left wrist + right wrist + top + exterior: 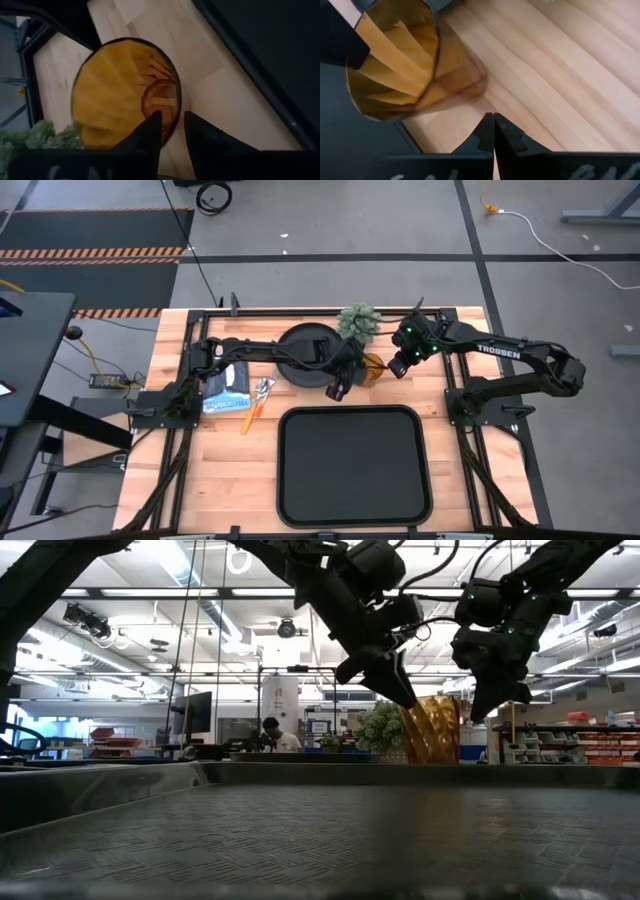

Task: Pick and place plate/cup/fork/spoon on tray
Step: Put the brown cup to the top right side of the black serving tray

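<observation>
Fingers of left gripper (172, 131) straddle the ribbed amber cup (120, 92) rim, cup base partly hidden; right gripper (493, 131) clenched empty beside cup.

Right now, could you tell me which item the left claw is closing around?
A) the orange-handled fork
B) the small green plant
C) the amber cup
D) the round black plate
C: in the left wrist view the left claw has one finger inside and one outside the rim of the amber cup, which stands on the table beside the empty tray.
</observation>
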Tool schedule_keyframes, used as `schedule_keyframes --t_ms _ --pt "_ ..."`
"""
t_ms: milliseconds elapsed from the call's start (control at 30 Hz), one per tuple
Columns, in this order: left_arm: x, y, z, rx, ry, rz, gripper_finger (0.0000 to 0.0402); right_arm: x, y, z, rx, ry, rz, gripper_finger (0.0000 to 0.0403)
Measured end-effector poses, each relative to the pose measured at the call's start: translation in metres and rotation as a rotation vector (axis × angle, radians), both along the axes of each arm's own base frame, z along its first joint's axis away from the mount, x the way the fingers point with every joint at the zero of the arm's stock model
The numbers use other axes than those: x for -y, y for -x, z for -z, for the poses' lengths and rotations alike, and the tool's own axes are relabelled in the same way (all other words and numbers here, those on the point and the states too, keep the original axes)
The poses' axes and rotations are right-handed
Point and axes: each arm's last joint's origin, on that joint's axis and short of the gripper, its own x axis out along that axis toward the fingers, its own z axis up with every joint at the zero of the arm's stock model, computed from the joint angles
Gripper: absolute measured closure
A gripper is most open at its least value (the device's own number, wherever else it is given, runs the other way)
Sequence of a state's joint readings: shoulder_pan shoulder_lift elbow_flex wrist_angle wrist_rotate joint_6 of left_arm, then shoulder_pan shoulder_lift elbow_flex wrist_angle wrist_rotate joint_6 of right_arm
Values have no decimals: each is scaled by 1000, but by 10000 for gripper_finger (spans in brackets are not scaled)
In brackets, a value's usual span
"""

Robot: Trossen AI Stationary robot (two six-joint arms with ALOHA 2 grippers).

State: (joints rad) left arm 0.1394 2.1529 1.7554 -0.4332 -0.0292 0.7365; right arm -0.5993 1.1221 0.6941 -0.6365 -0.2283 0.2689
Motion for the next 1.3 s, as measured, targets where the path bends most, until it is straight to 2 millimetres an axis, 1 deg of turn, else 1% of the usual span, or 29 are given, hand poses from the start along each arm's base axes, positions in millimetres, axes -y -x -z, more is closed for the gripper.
schedule_keyframes --t_ms 233,300,400,467,533,600,667,733,800,867,933,1067,1133,1233,1267,1300 --pt "-2 0 12 -62 -64 12 324 -2 0 -1 5 -3 -2 399" --pt "-2 -1 11 -50 -68 14 336 -3 1 -2 6 -2 -2 399" --pt "-2 -1 11 -57 -65 15 366 -4 2 -5 19 7 -2 399" --pt "-2 -1 4 -60 -51 9 384 -5 4 -8 33 17 -2 399" --pt "-1 -4 -5 -25 2 18 386 -7 7 -12 49 27 -2 399" --pt "1 -6 -14 -4 91 18 386 -8 11 -17 73 44 2 399" --pt "5 -9 -28 22 144 16 386 -10 15 -22 93 58 10 399" --pt "13 -13 -40 54 160 21 386 -11 20 -25 90 82 30 399" --pt "24 -17 -45 58 177 27 386 -10 25 -24 31 120 71 399" --pt "39 -23 -42 39 187 51 386 -9 30 -21 -44 141 108 399" --pt "54 -28 -39 27 189 79 386 -8 35 -20 -78 132 110 399" --pt "78 -39 -35 9 194 111 386 -7 35 -20 -61 121 93 399" --pt "85 -44 -32 -17 198 109 386 -7 35 -21 -53 129 88 399" --pt "95 -50 -33 -44 183 106 386 -7 35 -22 -49 135 82 399" --pt "97 -53 -36 -24 180 108 386 -7 35 -21 -50 134 82 399" --pt "99 -55 -35 -19 180 110 386 -7 35 -22 -48 135 81 399"
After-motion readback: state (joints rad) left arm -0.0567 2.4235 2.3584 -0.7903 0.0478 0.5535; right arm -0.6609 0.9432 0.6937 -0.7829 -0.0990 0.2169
